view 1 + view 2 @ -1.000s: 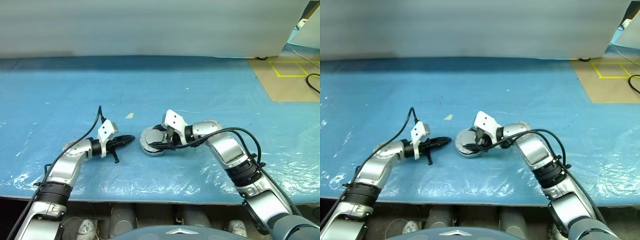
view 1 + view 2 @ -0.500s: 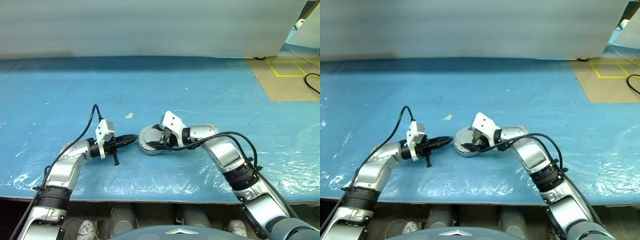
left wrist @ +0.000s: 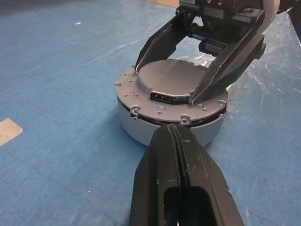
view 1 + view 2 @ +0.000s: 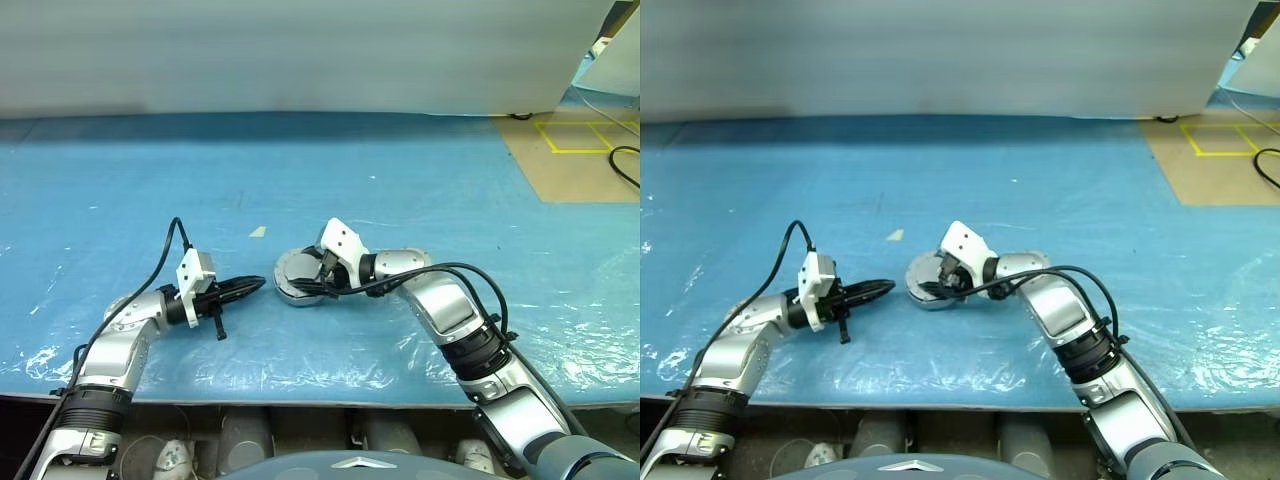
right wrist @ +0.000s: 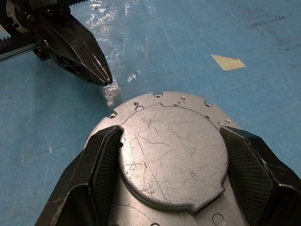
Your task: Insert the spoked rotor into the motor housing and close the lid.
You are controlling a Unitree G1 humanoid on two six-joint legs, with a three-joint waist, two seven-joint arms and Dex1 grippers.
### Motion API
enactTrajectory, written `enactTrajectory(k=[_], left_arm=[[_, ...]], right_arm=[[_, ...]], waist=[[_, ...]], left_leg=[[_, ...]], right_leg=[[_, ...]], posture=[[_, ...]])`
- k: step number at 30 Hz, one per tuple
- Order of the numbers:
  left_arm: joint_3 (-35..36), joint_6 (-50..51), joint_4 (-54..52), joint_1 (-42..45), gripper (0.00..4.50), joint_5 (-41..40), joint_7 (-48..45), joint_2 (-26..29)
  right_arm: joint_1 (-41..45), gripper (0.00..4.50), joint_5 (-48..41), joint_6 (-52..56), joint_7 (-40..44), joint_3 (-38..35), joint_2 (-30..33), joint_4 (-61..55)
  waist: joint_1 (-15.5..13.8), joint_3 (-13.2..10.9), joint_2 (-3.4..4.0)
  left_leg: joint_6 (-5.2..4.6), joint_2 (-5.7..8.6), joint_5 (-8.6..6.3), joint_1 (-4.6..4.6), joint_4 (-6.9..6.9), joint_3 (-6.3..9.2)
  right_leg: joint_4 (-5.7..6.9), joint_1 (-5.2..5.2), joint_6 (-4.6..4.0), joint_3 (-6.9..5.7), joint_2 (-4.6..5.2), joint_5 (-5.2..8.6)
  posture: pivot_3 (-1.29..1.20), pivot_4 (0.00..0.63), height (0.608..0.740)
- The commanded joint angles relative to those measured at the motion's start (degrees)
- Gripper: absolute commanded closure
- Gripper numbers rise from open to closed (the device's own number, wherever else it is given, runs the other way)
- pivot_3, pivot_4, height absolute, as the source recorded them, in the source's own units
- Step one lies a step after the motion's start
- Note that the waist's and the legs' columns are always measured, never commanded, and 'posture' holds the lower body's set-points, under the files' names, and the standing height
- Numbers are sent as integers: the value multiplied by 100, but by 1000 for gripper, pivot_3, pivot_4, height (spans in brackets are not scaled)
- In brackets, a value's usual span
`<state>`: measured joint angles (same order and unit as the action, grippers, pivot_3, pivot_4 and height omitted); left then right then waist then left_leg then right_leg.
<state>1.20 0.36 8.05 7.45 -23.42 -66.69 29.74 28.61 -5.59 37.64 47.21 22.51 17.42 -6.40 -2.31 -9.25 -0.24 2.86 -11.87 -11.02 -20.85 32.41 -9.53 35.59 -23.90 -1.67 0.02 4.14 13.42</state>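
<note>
Silver-grey metal marks the centre of the left eye view: the lid point(image 4: 302, 272), a smooth round shallow cap, sits on a grey round base on the blue plastic-covered table point(image 4: 420, 180), with the right gripper point(image 4: 312, 281) reaching in from the right and its fingers astride it; the left gripper point(image 4: 252, 286) lies just to the left, apart from the lid. The right eye view gives the same layout, and the small tan scrap of tape point(image 4: 897, 235) lies a little beyond, on the far left side. From the left wrist view, the left gripper's black fingers are pressed together on nothing, tips just short of the stacked assembly, whose grey base wall shows under the lid with a thin dark seam between them; the right gripper's fingers bear on the raised central disc from both sides. The right wrist view shows those fingers point(image 5: 101, 162) spread wide and hugging the scratched raised disc on either edge. The step in hand looks like seating the lid: I judge it best to keep the grip centred and press down evenly so that the seam closes all round. The motor housing's copper windings and the spoked rotor are hidden under the lid, so whether the rotor is inside cannot be told.
</note>
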Motion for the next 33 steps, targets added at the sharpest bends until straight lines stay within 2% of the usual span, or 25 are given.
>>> enactTrajectory(k=[1,11,19,25,29,33], left_arm=[[160,-114,-94,-53,4500,-77,11,35],[131,-106,-28,-31,4500,-10,77,0],[104,-124,58,14,4500,34,108,-41],[105,-141,122,80,4500,78,120,-95],[101,-182,188,118,4500,97,111,-116],[88,-201,220,149,4500,114,112,-135]], right_arm=[[127,1503,-240,355,30,-18,-99,-257],[95,1503,-221,652,-281,90,-266,-542],[56,1503,452,927,-1269,453,-377,-416],[97,1503,1222,596,-1761,883,-59,-181],[113,1503,663,669,-1622,418,-395,-412],[162,1503,112,1041,-1487,-56,-746,-529]], waist=[[-1,0,0],[-5,0,0],[-5,0,0],[-27,0,0],[-45,0,0],[-33,0,-1]], left_leg=[[0,0,0,-1,0,0],[1,0,0,-9,-2,0],[2,1,1,-6,-1,0],[3,3,0,16,-2,0],[3,4,0,38,-2,0],[3,3,0,23,-3,0]], right_leg=[[-1,0,0,0,0,0],[-2,-8,0,-1,0,0],[1,-7,1,1,0,-1],[10,9,3,3,3,-1],[6,35,4,4,5,0],[1,22,4,4,4,0]], posture=[[0,150,740],[0,150,740],[0,150,740],[0,150,740],[0,150,740],[0,150,740]])
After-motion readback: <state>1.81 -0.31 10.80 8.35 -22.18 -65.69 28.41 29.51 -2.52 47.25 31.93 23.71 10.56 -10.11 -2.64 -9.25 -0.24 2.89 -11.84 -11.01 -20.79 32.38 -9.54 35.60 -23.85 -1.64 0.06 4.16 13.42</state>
